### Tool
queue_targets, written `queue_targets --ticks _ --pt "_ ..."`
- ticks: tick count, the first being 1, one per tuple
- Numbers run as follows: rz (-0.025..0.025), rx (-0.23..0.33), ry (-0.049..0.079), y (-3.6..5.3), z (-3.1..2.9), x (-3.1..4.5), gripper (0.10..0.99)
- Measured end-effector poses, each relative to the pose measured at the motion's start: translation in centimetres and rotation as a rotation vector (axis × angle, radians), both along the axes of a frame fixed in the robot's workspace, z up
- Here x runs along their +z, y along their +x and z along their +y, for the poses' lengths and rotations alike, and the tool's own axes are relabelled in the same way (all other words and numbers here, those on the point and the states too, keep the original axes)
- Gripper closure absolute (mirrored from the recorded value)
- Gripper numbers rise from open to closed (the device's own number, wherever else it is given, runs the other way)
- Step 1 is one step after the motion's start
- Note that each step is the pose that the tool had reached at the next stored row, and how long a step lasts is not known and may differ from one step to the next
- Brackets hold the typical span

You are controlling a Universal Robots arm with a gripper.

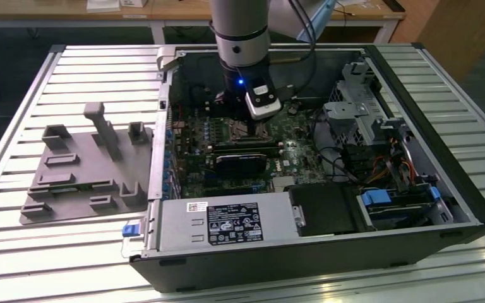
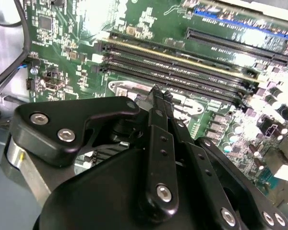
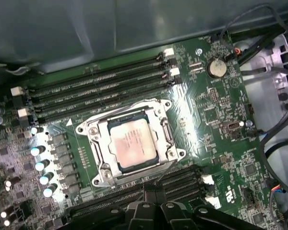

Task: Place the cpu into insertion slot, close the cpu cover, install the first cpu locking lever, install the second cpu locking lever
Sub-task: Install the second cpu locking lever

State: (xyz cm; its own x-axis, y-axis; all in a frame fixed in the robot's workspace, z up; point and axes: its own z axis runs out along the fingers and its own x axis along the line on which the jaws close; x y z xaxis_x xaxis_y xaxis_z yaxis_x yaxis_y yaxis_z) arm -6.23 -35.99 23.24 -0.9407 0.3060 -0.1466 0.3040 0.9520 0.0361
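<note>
In the first wrist view the cpu (image 3: 129, 143), a silvery square chip, lies flat in the insertion slot (image 3: 88, 128) on the green motherboard (image 3: 216, 110). The cpu cover (image 3: 156, 117) is down around it, and the chip top shows through its window. My gripper (image 3: 152, 192) hovers just past the socket's edge, beside the memory slots. In the second wrist view its black fingers (image 2: 156, 124) run together to a narrow tip, shut with nothing visible between them, and a corner of the socket rim (image 2: 129, 88) shows beyond the tip. In the exterior view the gripper (image 1: 240, 123) hangs low inside the open case.
The computer case (image 1: 444, 208) lies open on a slatted metal table (image 1: 74, 69). A black card (image 1: 242, 163), a power supply (image 1: 225, 224) and drive cages with cables (image 1: 377, 126) crowd the board. A grey plastic fixture (image 1: 83, 170) sits at the exterior view's left.
</note>
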Motion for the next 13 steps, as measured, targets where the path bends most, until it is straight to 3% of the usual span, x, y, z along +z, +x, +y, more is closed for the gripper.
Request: queue_targets --ticks 13 --pt "0.0001 0.0 0.003 -0.94 -0.45 -0.72 0.984"
